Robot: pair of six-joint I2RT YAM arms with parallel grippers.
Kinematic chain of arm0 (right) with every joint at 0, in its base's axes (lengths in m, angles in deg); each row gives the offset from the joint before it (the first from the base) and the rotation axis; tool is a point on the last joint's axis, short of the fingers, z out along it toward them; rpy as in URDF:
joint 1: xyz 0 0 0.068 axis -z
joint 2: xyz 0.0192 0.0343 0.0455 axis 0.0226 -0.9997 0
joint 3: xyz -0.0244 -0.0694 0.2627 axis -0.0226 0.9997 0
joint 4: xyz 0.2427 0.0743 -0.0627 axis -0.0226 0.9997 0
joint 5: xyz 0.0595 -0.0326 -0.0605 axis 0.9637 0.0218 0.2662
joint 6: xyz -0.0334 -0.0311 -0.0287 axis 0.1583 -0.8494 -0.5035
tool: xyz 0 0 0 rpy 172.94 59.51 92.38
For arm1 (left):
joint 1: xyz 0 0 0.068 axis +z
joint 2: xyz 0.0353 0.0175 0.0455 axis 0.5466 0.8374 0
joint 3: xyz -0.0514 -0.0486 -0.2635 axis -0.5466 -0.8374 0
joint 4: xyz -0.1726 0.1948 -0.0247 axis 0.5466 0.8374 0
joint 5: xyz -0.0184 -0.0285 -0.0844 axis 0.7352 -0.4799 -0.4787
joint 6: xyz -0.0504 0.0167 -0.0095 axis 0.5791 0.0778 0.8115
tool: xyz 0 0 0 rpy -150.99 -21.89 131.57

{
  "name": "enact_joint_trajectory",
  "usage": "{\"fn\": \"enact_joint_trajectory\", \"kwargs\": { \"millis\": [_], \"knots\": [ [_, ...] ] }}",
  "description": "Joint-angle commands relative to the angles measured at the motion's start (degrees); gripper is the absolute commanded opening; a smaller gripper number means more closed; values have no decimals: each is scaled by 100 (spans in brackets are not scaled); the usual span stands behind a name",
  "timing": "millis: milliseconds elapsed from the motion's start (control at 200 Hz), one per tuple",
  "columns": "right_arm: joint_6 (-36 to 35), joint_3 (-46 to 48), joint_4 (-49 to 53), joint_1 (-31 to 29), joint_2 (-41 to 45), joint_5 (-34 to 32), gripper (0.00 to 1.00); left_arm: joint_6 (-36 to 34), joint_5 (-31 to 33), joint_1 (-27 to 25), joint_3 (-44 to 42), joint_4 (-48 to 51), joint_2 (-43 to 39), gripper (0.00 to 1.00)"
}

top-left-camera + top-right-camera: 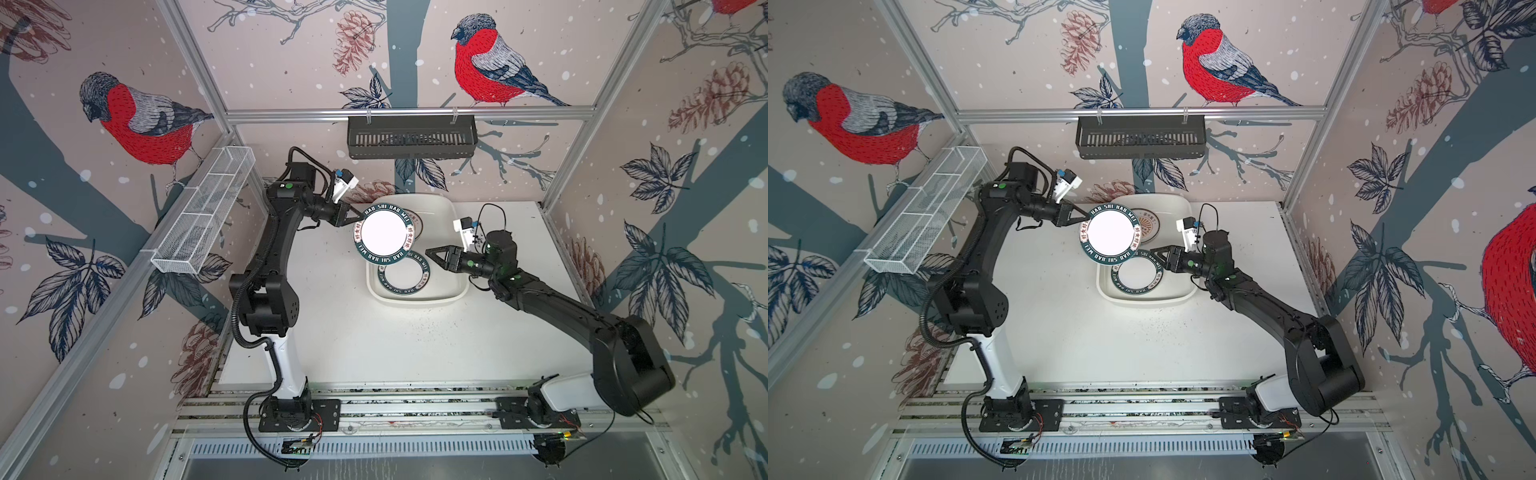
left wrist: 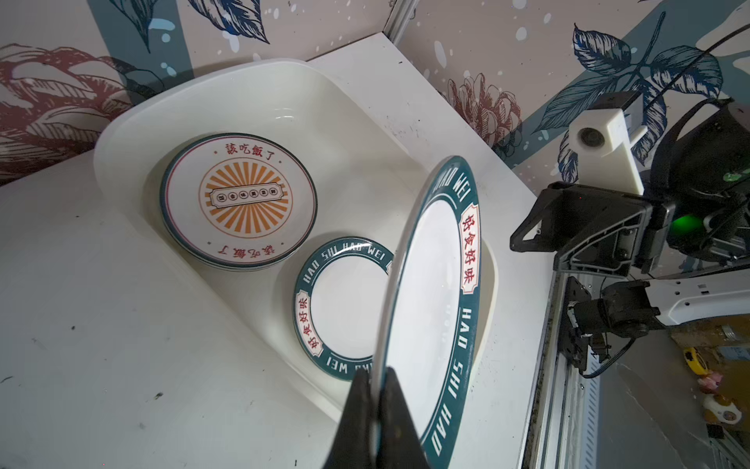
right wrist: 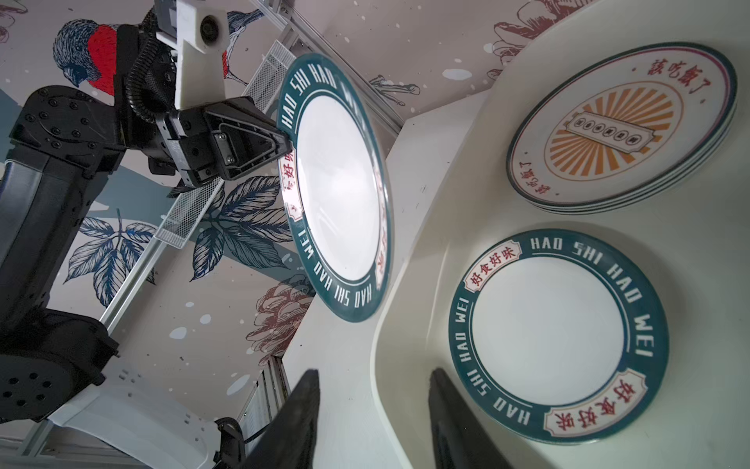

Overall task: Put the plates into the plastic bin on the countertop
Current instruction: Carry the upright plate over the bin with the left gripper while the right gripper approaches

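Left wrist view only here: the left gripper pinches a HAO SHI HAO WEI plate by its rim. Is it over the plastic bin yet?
Observer: In both top views the held plate hangs over the left rim of the plastic bin, partly above the countertop.
Operator: Is the right gripper carrying anything?
Observer: No; the right wrist view shows the right gripper with jaws apart, nothing between them.
Operator: Where is it?
Observer: In a top view, over the bin's right half.
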Motion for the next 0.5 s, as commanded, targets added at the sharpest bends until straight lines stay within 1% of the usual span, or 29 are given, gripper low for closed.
{"fn": "enact_joint_trajectory", "kwargs": {
  "millis": [0, 240, 495],
  "knots": [
    [129, -14, -470, -50, -47, -262, 46, 299, -261, -156, -41, -395, -80, 0],
    [50, -39, -440, -72, -68, -442, 46, 630, -429, -404, -144, -723, -130, 0],
    [-4, -123, -337, -72, -91, -587, 45, 1012, -588, -510, -505, -1259, -383, 0]
  ]
}}
